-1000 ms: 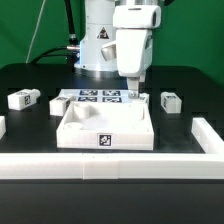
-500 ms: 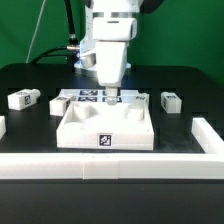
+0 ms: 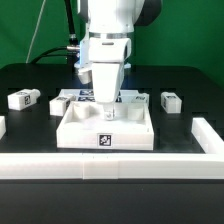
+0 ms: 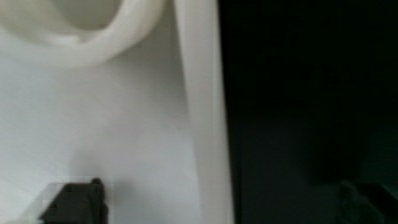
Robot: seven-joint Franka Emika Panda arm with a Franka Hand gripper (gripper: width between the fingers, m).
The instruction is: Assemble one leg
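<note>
Gripper point(image 3: 107, 110) low over tray point(image 3: 75, 135), open; one leg point(image 3: 22, 98) well off toward exterior view's left, another leg point(image 3: 169, 100) toward its right

Gripper point(image 3: 107, 110): position changed. Previously held above the far corner of the white tray point(image 3: 78, 138) on the exterior view's right; since carried toward the exterior view's left and brought lower, now straddling the tray's far wall
</note>
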